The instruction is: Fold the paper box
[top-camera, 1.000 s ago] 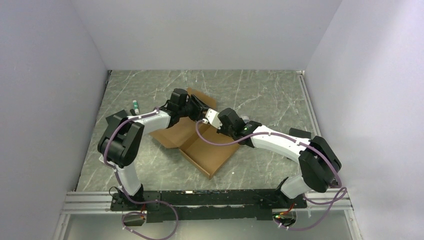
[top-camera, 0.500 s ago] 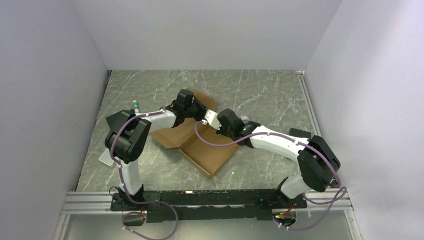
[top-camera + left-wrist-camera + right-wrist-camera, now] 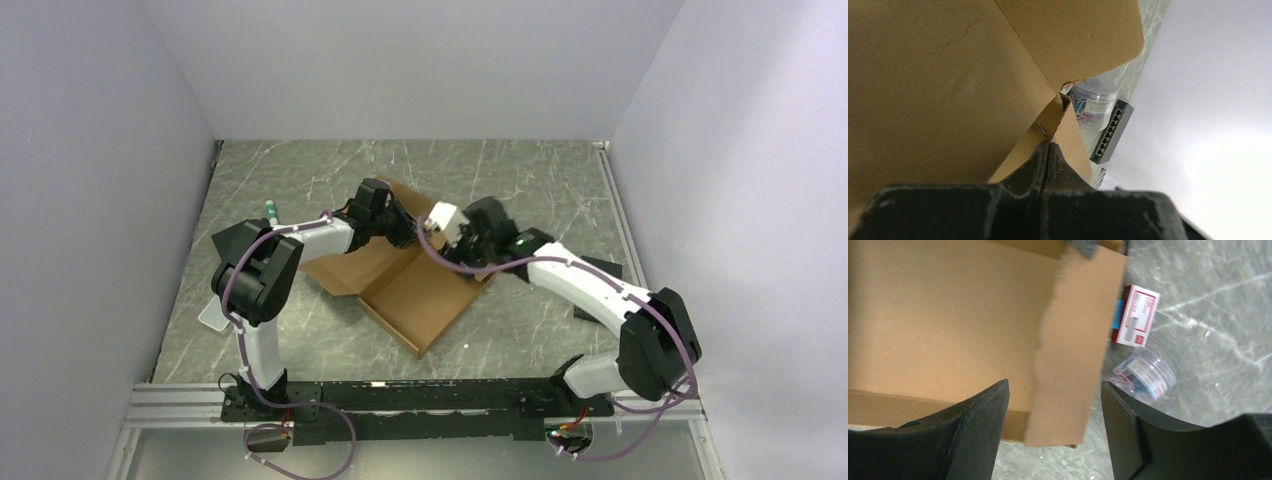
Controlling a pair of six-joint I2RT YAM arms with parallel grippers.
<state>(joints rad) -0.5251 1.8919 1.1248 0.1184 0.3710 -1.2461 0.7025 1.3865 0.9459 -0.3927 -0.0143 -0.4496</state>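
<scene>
Seen from your end of the table (image 3: 330, 335), the paper box (image 3: 425, 300) lies part-folded in the middle of the marbled top, between the two arms; its shallow tray runs slantwise toward the near edge, with a flat panel spread out on the left arm's side. Just past the tray, your left gripper (image 3: 1048, 146) has its fingers pressed tight together on the edge of a cardboard fold, pinching the box at a corner where two walls meet; the brown sheet fills most of that wrist's view, above and to the left of the fingers. Your right gripper (image 3: 1054, 385) hangs over the box's right-hand part with its fingers (image 3: 980, 430) spread wide; a raised flap (image 3: 1073, 340) stands in the gap between them, blurred, and touches neither finger as far as the view shows; the box's open floor lies below and to the left of the flap. Beyond the flap, on the bare table, a clear tub of coloured paper clips (image 3: 1144, 374) sits beside the box, with a small red-and-white carton (image 3: 1136, 315) just past it; the left wrist view shows a black unit with a row of ports (image 3: 1109, 134) behind the tub. Far over on the left, a small green-tipped item (image 3: 271, 210) lies apart from the cardboard, too small to name.
</scene>
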